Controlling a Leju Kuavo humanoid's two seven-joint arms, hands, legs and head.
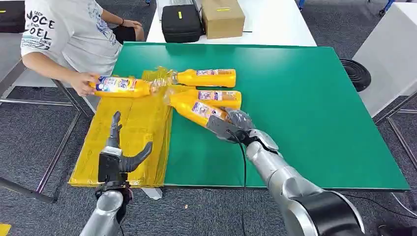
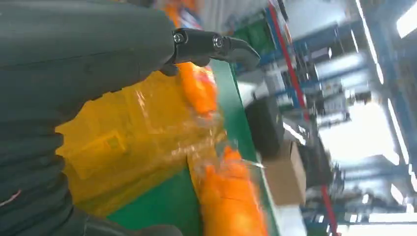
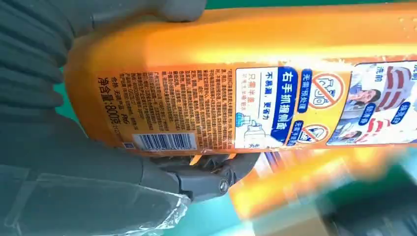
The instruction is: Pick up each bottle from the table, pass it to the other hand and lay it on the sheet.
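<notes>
My right hand [image 1: 232, 126] grips the base of an orange bottle [image 1: 196, 109] with a printed label [image 3: 275, 108], angled above the green mat [image 1: 295, 113]. Two more orange bottles lie on the mat behind it, one at the back [image 1: 206, 77] and one in the middle [image 1: 221, 96]. My left hand [image 1: 117, 156] hovers open over the yellow sheet [image 1: 128, 142], fingers spread, holding nothing. A person's hand [image 1: 81, 82] holds another orange bottle [image 1: 118, 86] at the sheet's far end. In the left wrist view the sheet [image 2: 118, 147] and blurred bottles [image 2: 231, 196] appear beyond my fingers [image 2: 216, 45].
A person in a white shirt [image 1: 69, 34] sits at the far left. A black case [image 1: 181, 22] and a cardboard box [image 1: 222, 17] stand on the white table behind the mat. A black round base [image 1: 356, 73] sits on the floor to the right.
</notes>
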